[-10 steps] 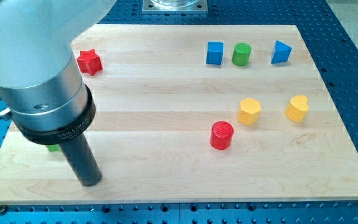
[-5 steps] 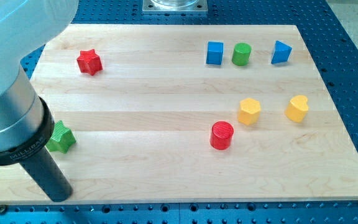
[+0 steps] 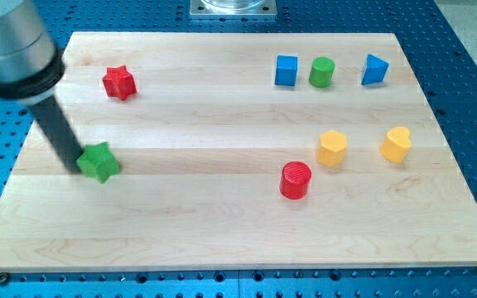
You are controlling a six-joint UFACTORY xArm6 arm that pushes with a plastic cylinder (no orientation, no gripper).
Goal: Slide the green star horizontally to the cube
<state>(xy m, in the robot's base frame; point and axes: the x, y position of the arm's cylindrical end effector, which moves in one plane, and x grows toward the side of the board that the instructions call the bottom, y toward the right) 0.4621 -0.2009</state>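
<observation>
- While the rod leans in from the view's upper left, my tip (image 3: 74, 165) presses against the left side of the green star (image 3: 100, 161).
- No gripper here to open or close, just the bare rod, holding nothing.
- Green star sits on the wooden board (image 3: 222, 240) toward the view's left, about mid-height, well below the red star (image 3: 118, 82).
- Blue cube (image 3: 286, 70) is far off near the view's top, right of centre, with the green cylinder (image 3: 322, 72) just beside it on its right.
- Blue wedge-like block (image 3: 374, 69) comes next along that top row, a little further right.
- Lower down on the right, I've got two yellow blocks: a hexagon-like one (image 3: 332, 147) and a heart-shaped one (image 3: 397, 143), apart from each other.
- Red cylinder (image 3: 296, 180) stands below and left of the hexagon-like yellow block.
</observation>
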